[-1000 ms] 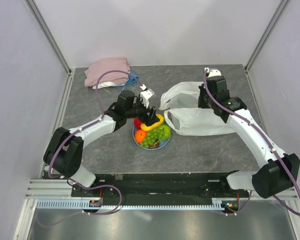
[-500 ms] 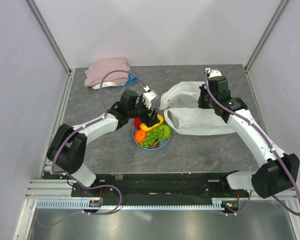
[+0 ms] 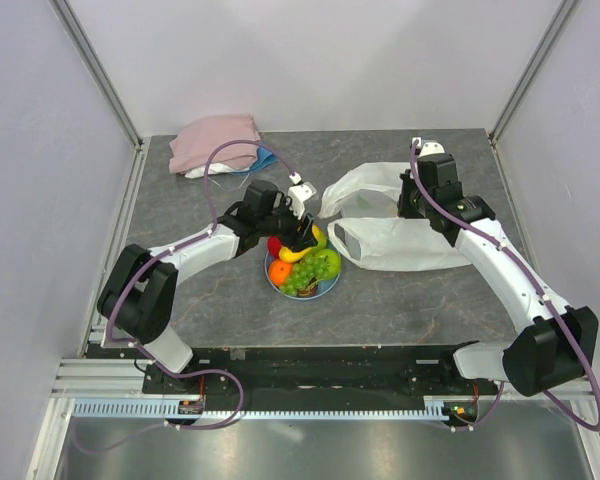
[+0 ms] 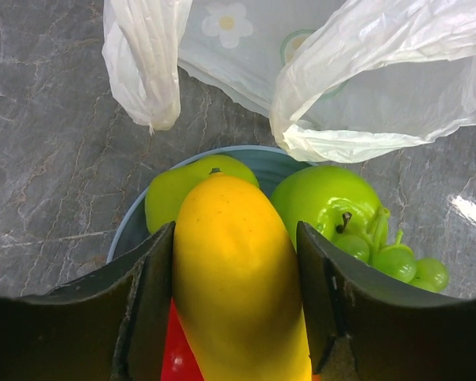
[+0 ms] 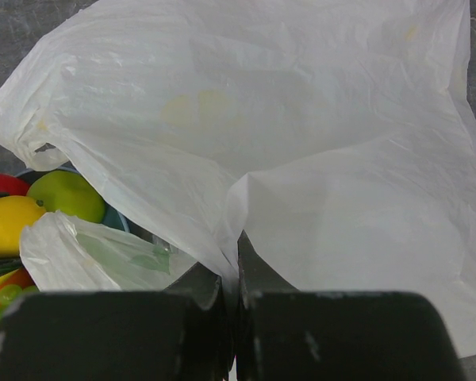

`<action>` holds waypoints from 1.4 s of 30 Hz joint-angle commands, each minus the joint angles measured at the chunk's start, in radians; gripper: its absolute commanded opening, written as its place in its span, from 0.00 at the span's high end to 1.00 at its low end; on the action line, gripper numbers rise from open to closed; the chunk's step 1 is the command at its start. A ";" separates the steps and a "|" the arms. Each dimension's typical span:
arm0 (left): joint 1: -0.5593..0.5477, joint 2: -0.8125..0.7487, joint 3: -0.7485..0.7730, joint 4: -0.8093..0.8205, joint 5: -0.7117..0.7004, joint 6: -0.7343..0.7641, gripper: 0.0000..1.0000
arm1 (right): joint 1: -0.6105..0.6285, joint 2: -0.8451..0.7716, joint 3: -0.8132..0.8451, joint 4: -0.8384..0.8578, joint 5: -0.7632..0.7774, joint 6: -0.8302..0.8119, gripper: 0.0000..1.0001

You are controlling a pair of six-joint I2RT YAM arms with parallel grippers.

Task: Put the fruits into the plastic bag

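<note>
Left fingers (image 4: pixel 147 317): closed against both long sides of the yellow mango (image 4: pixel 236 302), one finger on each flank; grasp made from above.
Yellow mango: lay on top of the fruit pile, at the far-left part of the plate (image 4: pixel 266 159).
Right fingers (image 5: pixel 198 309): clenched, with a fold of the plastic bag (image 3: pixel 400 240) pinched between them.
Plastic bag: lay on the bench (image 3: pixel 410 300) just right of the plate, white and crinkled; its two loop handles pointed left toward the fruit, and the nearer handle reached the plate rim.
Plate: light blue and round, at the middle of the bench, between the two arms.
Pear (image 4: pixel 170 198): yellow-green, on the plate on the far side of the mango, touching it.
Green apple (image 4: pixel 325 198): on the plate, just right of the mango.
Grape bunch (image 4: pixel 397 258): green, against the near-left side of the green apple.
Red apple (image 4: pixel 178 361): partly hidden under the mango and the left finger.
Orange (image 3: pixel 281 269): at the near-left edge of the plate.
Pink cloth (image 3: pixel 215 142): folded, at the far-left corner of the bench, well apart from the plate.
</note>
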 commanded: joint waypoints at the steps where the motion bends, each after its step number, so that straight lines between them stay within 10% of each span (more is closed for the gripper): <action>1: -0.002 -0.002 0.043 -0.003 -0.012 0.021 0.50 | -0.007 -0.022 -0.005 0.037 -0.017 -0.004 1.00; 21: -0.050 -0.237 -0.073 0.487 -0.096 -0.139 0.52 | -0.005 -0.027 -0.014 0.063 -0.084 0.002 1.00; 26: -0.250 -0.103 -0.014 0.663 -0.280 -0.084 0.51 | -0.005 -0.015 -0.022 0.078 -0.124 0.012 1.00; 42: -0.307 0.145 0.064 0.714 -0.364 -0.223 0.53 | -0.005 -0.042 -0.048 0.117 -0.245 0.044 1.00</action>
